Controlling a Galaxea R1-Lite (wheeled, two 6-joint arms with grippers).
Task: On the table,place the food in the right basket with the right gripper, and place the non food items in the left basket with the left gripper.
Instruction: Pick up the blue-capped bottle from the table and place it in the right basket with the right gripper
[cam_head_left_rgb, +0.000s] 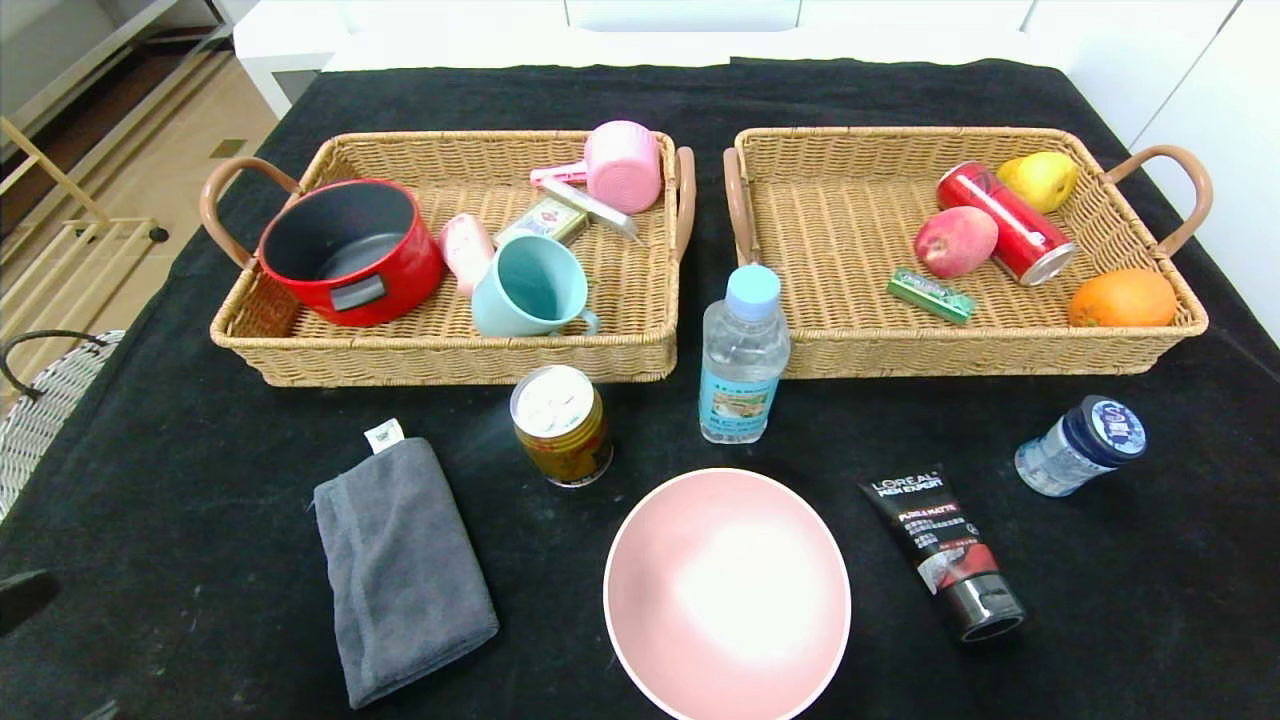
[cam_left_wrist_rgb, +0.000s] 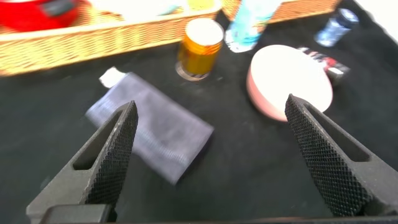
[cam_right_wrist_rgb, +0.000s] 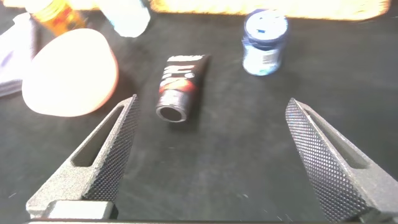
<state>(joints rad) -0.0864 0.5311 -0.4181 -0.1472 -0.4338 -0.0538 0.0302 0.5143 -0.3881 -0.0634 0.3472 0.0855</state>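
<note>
Both pincers are held wide open, empty: left pincer (cam_left_wrist_rgb: 211, 155) facing soft towel (cam_left_wrist_rgb: 149, 132), best pinched mid-fold; right pincer (cam_right_wrist_rgb: 214, 158) near jar (cam_right_wrist_rgb: 264, 42), likely rigid, slippery, best gripped around body.

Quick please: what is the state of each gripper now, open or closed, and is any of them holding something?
Left gripper: open, holding nothing, facing the grey towel.
Right gripper: open, holding nothing, above the table.

Two baskets sat side by side at the back of the table (cam_head_left_rgb: 150, 480): left basket (cam_head_left_rgb: 450, 355), right basket (cam_head_left_rgb: 1000, 350). In front, left to right: towel (cam_head_left_rgb: 400, 570), can (cam_head_left_rgb: 562, 425), bottle (cam_head_left_rgb: 743, 355), tube (cam_head_left_rgb: 945, 550), jar (cam_head_left_rgb: 1080, 445). Bowl (cam_head_left_rgb: 728, 595) sat nearest, between towel and tube.
</note>
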